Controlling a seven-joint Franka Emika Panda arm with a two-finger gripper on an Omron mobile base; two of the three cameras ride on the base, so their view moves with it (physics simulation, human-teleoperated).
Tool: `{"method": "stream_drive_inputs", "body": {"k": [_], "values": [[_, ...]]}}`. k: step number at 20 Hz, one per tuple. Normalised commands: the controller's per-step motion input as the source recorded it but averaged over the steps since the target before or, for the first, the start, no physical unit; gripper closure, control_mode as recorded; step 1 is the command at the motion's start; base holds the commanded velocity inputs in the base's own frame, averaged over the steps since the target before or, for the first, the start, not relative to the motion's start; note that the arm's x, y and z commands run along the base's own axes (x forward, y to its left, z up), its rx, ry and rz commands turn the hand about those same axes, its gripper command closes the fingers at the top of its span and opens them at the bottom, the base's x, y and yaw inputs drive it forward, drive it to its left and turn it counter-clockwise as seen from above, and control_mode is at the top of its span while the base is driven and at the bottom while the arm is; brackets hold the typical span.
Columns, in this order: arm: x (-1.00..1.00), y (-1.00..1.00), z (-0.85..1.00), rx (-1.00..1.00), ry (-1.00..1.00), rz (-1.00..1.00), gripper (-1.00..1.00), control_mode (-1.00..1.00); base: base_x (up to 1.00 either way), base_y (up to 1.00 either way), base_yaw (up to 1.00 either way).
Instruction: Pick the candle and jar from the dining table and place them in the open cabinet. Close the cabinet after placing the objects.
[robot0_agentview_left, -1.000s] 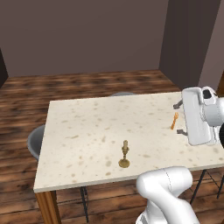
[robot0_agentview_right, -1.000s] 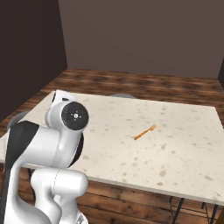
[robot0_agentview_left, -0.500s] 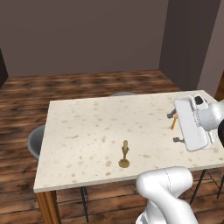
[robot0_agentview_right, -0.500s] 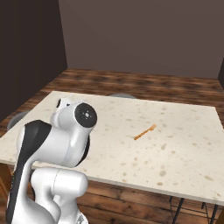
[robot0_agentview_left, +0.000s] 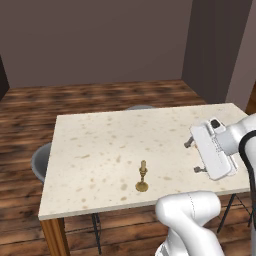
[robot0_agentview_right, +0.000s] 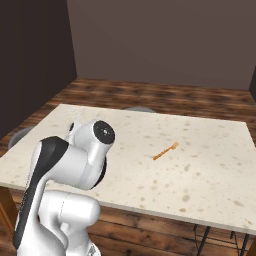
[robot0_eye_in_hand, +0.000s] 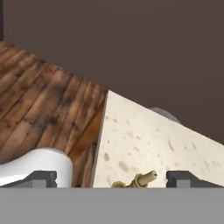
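Note:
The candle (robot0_agentview_left: 142, 176), a cream stub on a slim brass holder, stands upright near the front edge of the dining table (robot0_agentview_left: 100, 145). My gripper (robot0_agentview_left: 194, 156) hovers over the table's right part, well right of the candle, with its fingers pointing left towards it, open and empty. In the hand view the candle (robot0_eye_in_hand: 136, 180) shows sideways at the bottom edge between the two fingertips (robot0_eye_in_hand: 183, 178), still at a distance, on the speckled table (robot0_eye_in_hand: 144, 140). The jar and the cabinet are out of view.
A small orange utensil (robot0_agentview_right: 166, 150) lies on the table (robot0_agentview_right: 210, 165) towards its right. Grey chairs stand at the left side (robot0_agentview_left: 42, 161) and at the far side (robot0_agentview_left: 140, 107). Dark wood floor (robot0_agentview_left: 75, 100) and brown walls surround the table.
The hand has dropped lower and swung left over the table, turning its open fingers towards the candle. It now covers the orange utensil in the left base view. The candle has not moved.

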Motion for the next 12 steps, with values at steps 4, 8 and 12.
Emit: {"method": "stream_drive_inputs", "body": {"k": [4,8,12], "values": [[0.05,0.0,-0.34,0.0,0.07,0.0,-1.0,-1.0,0.0,0.0,0.0],[0.15,0.0,-0.31,0.0,0.06,0.0,-1.0,-1.0,0.0,0.0,0.0],[0.19,0.0,-0.3,0.0,0.11,0.0,-1.0,-1.0,0.0,0.0,0.0]]}}
